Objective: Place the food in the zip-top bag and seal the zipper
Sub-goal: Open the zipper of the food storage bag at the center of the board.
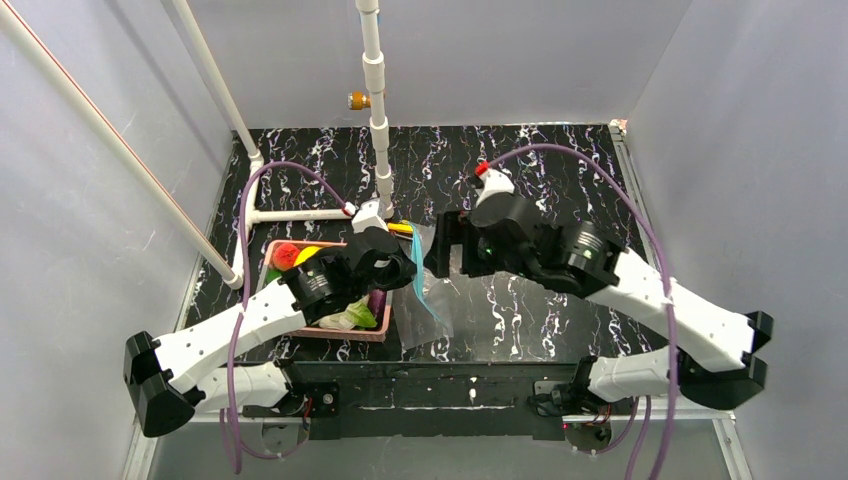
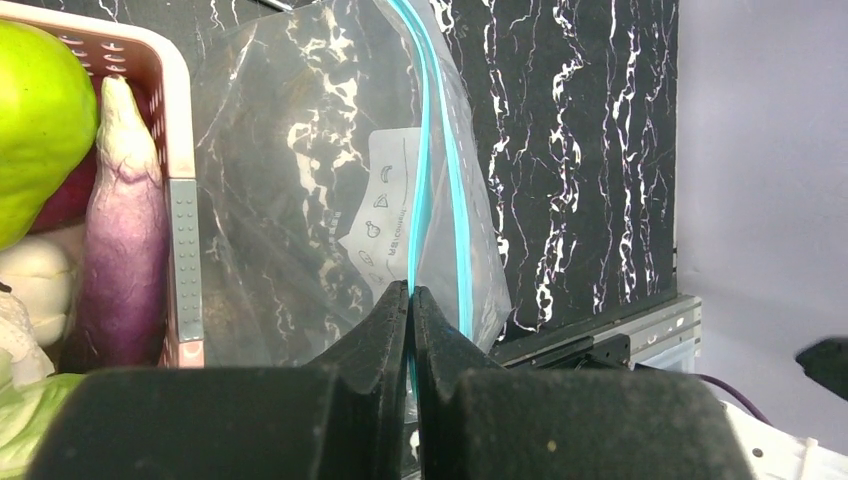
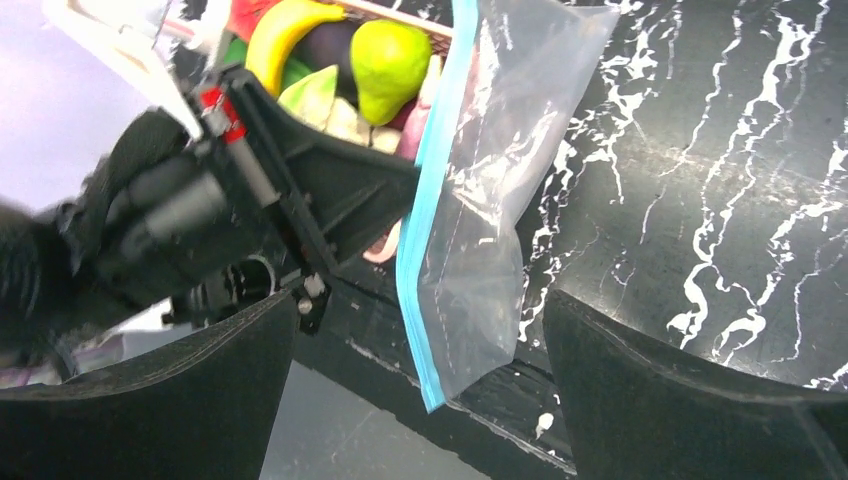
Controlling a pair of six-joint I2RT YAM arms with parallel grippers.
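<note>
Bright, even, diffuse light in the top view, only faint soft shadows on the black white-veined marble tabletop [image 1: 520, 160]. Left wrist view sharp mid-field, white glare patches on the clear flat plastic zip-top bag [image 2: 300, 150], near black left gripper fingers [image 2: 385, 330] dark and soft. Right wrist view crisp on bag and tabletop, smeared blur over the black arm housing [image 3: 150, 220] at left, black right gripper fingers [image 3: 680, 400] out of focus.

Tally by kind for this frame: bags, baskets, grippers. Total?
zip-top bag: 1
pink basket: 1
grippers: 2 (left gripper, right gripper)
Total: 4
</note>
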